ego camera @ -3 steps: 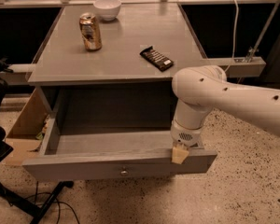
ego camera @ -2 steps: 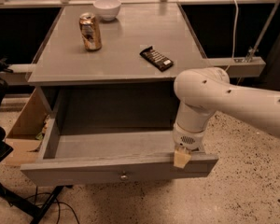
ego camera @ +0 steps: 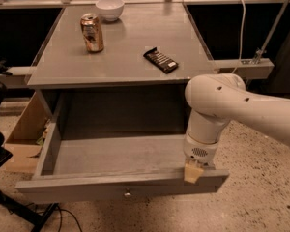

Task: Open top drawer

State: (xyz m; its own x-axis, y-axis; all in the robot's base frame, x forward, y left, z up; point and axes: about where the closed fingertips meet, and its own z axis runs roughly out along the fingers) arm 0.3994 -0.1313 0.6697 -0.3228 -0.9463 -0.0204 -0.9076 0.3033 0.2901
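Observation:
The top drawer (ego camera: 111,178) is a wide grey drawer pulled far out from under the grey tabletop (ego camera: 121,52). Its tray is bare inside, and a small round metal knob (ego camera: 127,194) sits at the centre of its front panel. My gripper (ego camera: 193,170) hangs from the white arm (ego camera: 232,105) at the right end of the drawer's front edge, with a tan fingertip over the top of the front panel. The two narrower drawers are hidden.
On the tabletop stand a copper can (ego camera: 92,32), a white bowl (ego camera: 109,7) and a dark snack bar (ego camera: 160,60). A cardboard box (ego camera: 26,129) sits on the floor at the left. A black stand (ego camera: 0,153) is at the far left. Speckled floor lies to the right.
The drawer has slid further out toward the camera. My gripper has moved with its front edge, nearer.

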